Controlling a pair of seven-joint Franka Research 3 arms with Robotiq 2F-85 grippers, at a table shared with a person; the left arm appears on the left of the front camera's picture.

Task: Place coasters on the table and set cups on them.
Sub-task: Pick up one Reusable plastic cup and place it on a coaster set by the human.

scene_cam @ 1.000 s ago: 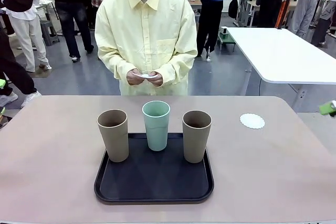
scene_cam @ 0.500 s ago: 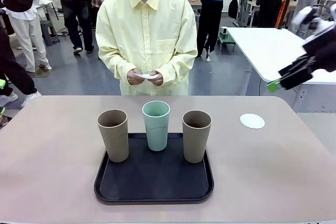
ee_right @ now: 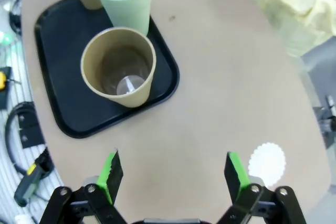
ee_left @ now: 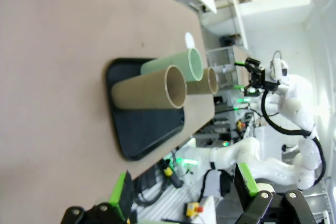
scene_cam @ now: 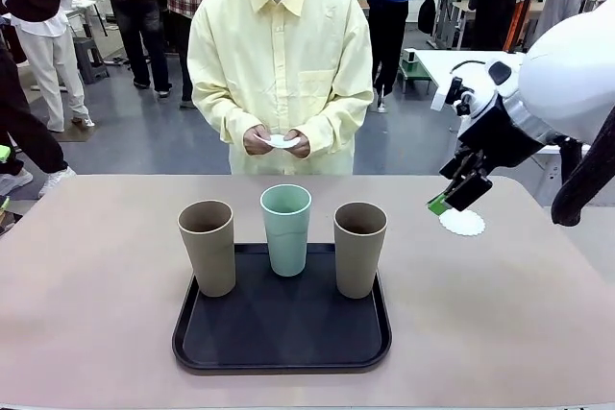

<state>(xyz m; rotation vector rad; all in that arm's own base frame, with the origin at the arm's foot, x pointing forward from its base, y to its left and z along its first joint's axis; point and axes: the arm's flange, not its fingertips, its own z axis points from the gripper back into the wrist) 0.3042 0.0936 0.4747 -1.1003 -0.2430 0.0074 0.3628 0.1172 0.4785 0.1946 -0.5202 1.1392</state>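
Note:
Three cups stand upright on a black tray: a taupe cup on the left, a mint-green cup in the middle, and a second taupe cup on the right. One white lacy coaster lies on the beige table to the tray's right. My right gripper hangs open high above the table, to the left of that coaster. From the right wrist, the open right gripper looks down on bare table, with the coaster beside one finger and the nearest taupe cup ahead. My left gripper is open, far from the cups.
A person in a yellow shirt stands at the far edge, both hands holding small white discs at waist height. A white table stands behind at the right. Bare tabletop lies left of the tray and in front of it.
My right arm has swung in from the right edge and moved towards the coaster, still well above the table. The person has shifted slightly to the right. The cups, tray and coaster have not moved.

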